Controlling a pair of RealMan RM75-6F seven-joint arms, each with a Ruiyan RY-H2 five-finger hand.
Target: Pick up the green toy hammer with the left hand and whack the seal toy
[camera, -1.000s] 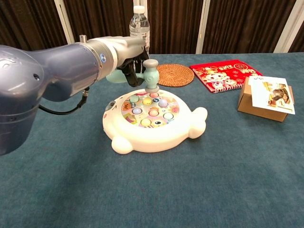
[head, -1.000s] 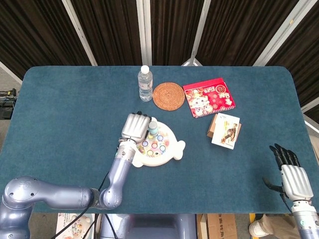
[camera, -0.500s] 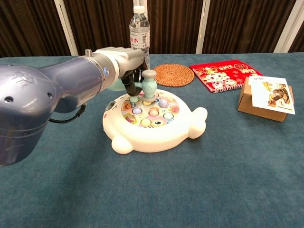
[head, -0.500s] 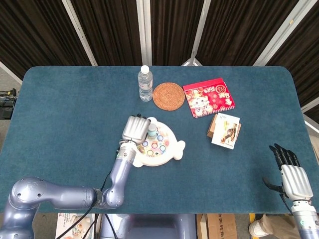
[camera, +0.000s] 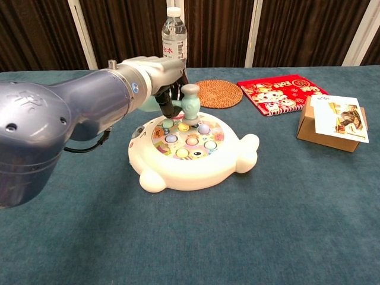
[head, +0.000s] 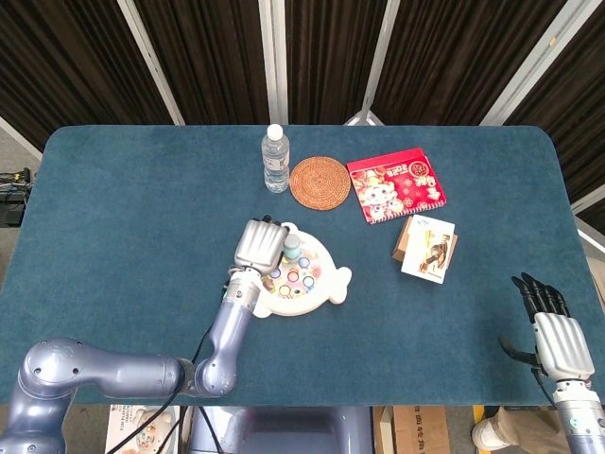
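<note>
L hand: fingers clamped on hammer handle, over seal's rear edge.
Hammer: head just above seal's coloured pegs.
Seal toy: mid desk, flat.
R hand: near desk's front-right corner, fingers apart, holds nothing.

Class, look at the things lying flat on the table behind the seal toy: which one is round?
The woven coaster, between the water bottle and the red picture book. It is a brown disc, while the book and the card-topped box are rectangular.

Glossy plastic seal toy, matt cloth table.
</note>
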